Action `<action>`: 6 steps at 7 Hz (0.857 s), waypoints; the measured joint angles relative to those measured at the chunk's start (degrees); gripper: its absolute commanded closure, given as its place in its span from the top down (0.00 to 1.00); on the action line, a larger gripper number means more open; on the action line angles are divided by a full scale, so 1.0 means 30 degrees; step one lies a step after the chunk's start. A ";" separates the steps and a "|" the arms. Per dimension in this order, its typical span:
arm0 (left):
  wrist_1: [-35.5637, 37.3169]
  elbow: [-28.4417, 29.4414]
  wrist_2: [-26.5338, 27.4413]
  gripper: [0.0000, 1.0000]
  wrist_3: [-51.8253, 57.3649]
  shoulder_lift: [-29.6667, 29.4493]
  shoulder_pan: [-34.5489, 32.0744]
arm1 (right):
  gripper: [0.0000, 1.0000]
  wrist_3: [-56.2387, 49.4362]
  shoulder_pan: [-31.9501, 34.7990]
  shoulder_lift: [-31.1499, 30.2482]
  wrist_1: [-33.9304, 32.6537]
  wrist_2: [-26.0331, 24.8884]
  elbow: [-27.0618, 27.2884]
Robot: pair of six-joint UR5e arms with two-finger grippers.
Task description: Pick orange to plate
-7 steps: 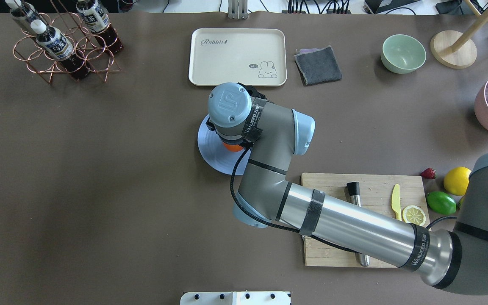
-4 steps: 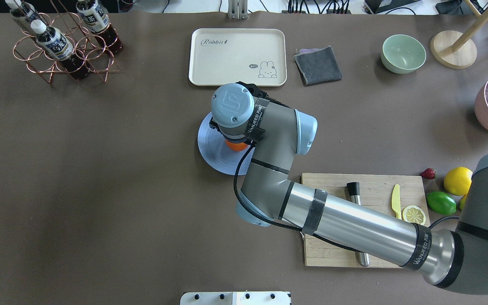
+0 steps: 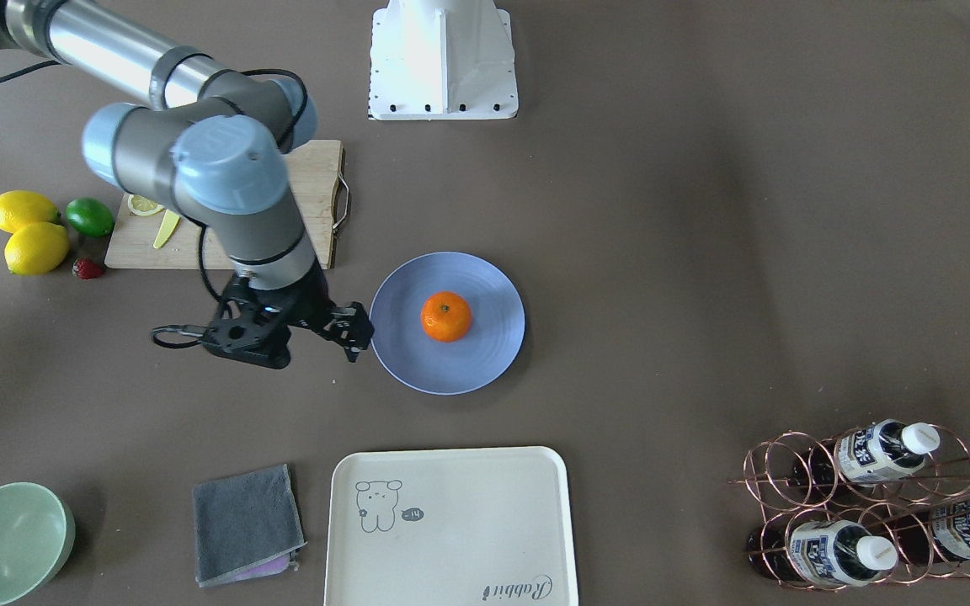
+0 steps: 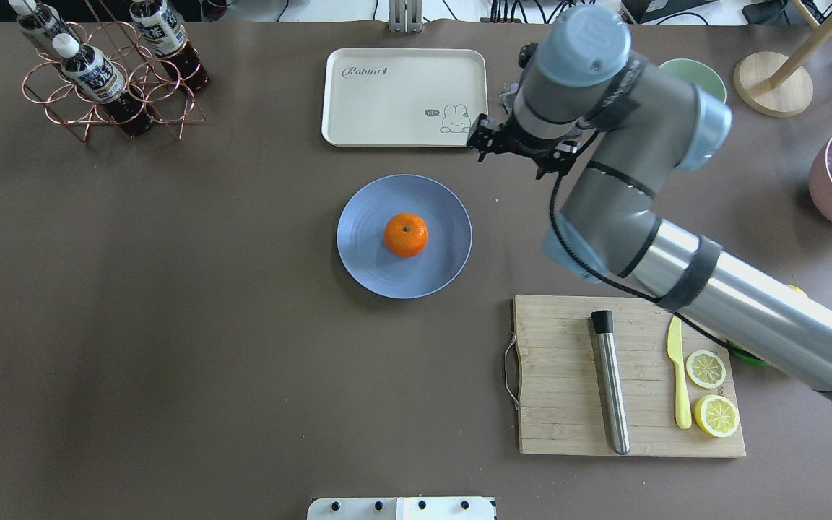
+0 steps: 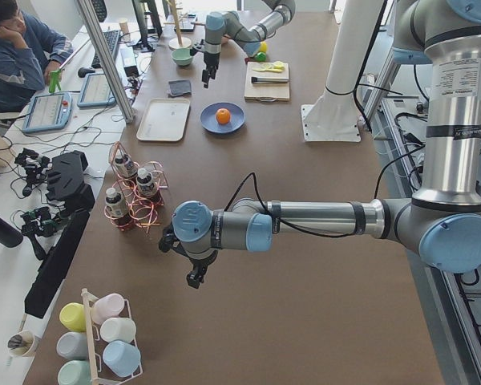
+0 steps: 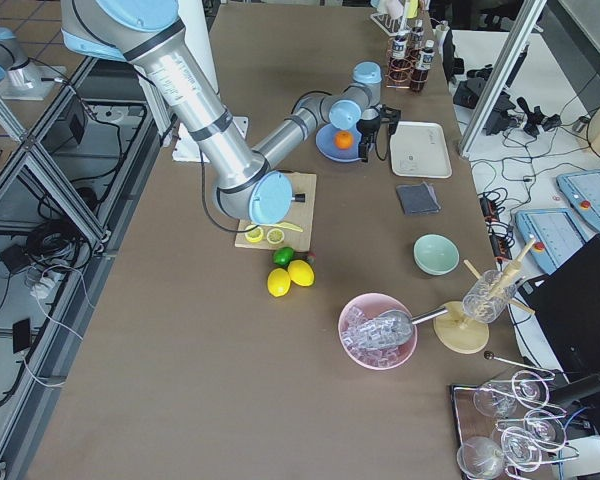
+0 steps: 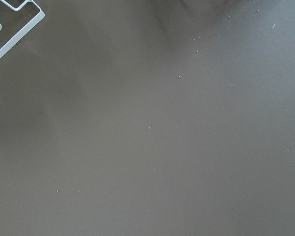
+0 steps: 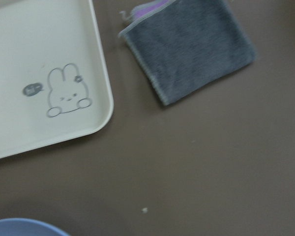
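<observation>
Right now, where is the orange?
In the overhead view the orange sits near the middle of the blue plate, below the cream tray and left of the cutting board.

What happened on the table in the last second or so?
The right gripper, which was down over the orange on the plate, has let it go and swung away toward the tray's corner, open and empty. The orange now sits alone on the plate. Plate, tray, cutting board and bottles stayed put.
</observation>
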 measured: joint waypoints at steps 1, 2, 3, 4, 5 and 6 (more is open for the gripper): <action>0.0001 0.0063 0.0011 0.98 -0.0002 -0.0005 0.0005 | 1.00 -0.3829 0.2332 -0.2822 -0.0009 0.1503 0.1570; 0.0000 0.0095 0.0016 0.98 -0.0003 -0.0001 0.0008 | 1.00 -0.8314 0.4586 -0.5497 -0.0005 0.2274 0.2417; 0.0007 0.0103 0.0017 0.98 -0.0003 0.0009 0.0009 | 1.00 -1.2721 0.6602 -0.7645 0.0001 0.2596 0.2666; 0.0020 0.0120 0.0012 0.98 0.0003 0.0016 0.0009 | 1.00 -1.6885 0.8627 -0.9452 0.0001 0.2916 0.2583; 0.0020 0.0132 -0.0009 0.98 0.0016 0.0029 0.0009 | 1.00 -2.0168 1.0434 -1.0780 0.0035 0.3423 0.2133; 0.0010 0.0146 -0.0047 0.98 0.0022 0.0040 0.0005 | 1.00 -2.2957 1.2135 -1.1662 0.0079 0.4058 0.1327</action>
